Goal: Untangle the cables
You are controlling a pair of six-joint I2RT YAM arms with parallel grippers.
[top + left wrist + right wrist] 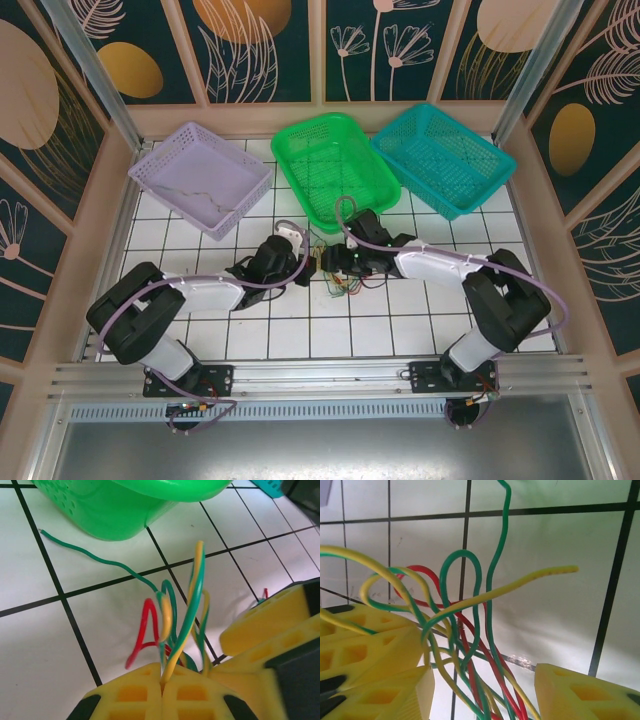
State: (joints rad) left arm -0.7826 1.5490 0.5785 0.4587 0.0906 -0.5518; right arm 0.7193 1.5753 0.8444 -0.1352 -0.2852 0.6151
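Between the 2 arms, on the tiled table [300, 335] just before the green basket [330, 165], the remaining cables [338, 284] sit as 1 knot of red, green and yellow loops. The left gripper [162, 684] has its fingers pressed together on several strands. The right gripper [482, 680] has its fingers apart, with loops running between them. Judging by the crossings, only the cable in the purple basket is free yet, so most of the separating is left.
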